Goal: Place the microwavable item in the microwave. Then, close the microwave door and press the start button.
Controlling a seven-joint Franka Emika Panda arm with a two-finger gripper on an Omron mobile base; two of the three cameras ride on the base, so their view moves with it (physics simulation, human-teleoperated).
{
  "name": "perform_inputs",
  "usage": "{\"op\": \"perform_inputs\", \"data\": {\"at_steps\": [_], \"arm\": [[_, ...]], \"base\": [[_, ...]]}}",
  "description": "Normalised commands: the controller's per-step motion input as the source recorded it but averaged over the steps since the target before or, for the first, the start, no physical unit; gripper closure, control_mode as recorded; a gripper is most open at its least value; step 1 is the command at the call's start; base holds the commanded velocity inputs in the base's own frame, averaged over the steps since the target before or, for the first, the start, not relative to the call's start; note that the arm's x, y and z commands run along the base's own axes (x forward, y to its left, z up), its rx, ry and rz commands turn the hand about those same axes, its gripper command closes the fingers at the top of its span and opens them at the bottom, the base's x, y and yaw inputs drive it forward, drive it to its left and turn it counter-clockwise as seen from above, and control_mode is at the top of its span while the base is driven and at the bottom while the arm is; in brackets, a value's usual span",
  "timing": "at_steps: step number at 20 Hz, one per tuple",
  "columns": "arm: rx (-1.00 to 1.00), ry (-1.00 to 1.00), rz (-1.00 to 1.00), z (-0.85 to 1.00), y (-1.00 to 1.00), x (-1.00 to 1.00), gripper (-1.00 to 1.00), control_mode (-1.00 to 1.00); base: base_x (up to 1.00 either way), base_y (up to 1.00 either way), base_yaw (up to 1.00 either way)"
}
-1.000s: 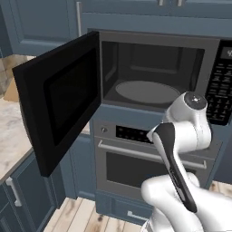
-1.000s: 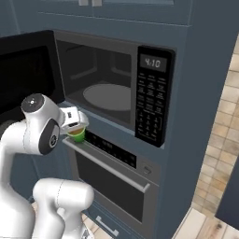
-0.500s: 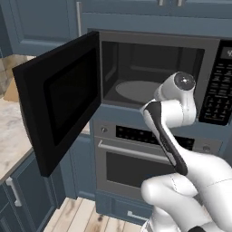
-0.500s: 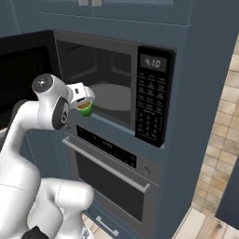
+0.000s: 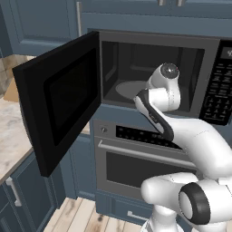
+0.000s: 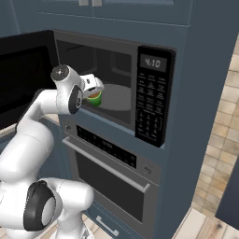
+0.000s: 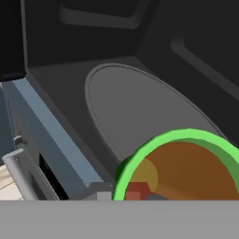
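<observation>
The small bright green tapered cup (image 6: 94,97), brownish inside, sits upright, pinched in the closed jaws of the white arm's gripper (image 6: 95,91) at the mouth of the large black microwave (image 6: 121,88). Its round grey turntable (image 7: 140,116) lies just ahead and below, deeper in the cavity.

Cup (image 6: 94,98) is bright green on rim and wall, orange-brown inside with a small red patch. Microwave (image 6: 154,100) is black, cavity dark, turntable (image 7: 140,112) flat grey, keypad buttons pale. Microwave door (image 5: 59,102) is black with dark glass. Cabinets (image 5: 41,22) are slate blue. Tabletop (image 5: 10,136) is beige marbled. Floor (image 5: 84,219) is light wood planks.
</observation>
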Motion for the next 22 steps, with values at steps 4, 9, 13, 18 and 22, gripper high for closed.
{"op": "perform_inputs", "data": {"at_steps": [4,9,13,18,22], "arm": [[-0.05,0.07,-0.03,-0.01,-0.09,0.74,1.0,-1.0],[-0.05,0.12,-0.02,-0.09,-0.09,0.71,1.0,-1.0],[-0.02,0.12,0.0,-0.15,-0.13,0.3,1.0,-1.0],[-0.01,0.07,0.0,-0.31,-0.12,0.18,1.0,-1.0],[0.0,0.03,0.0,-0.33,-0.09,0.1,-1.0,-1.0]], "base": [[0.0,0.0,0.0],[0.0,0.0,0.0],[0.0,0.0,0.0],[0.0,0.0,0.0],[0.0,0.0,0.0]]}}
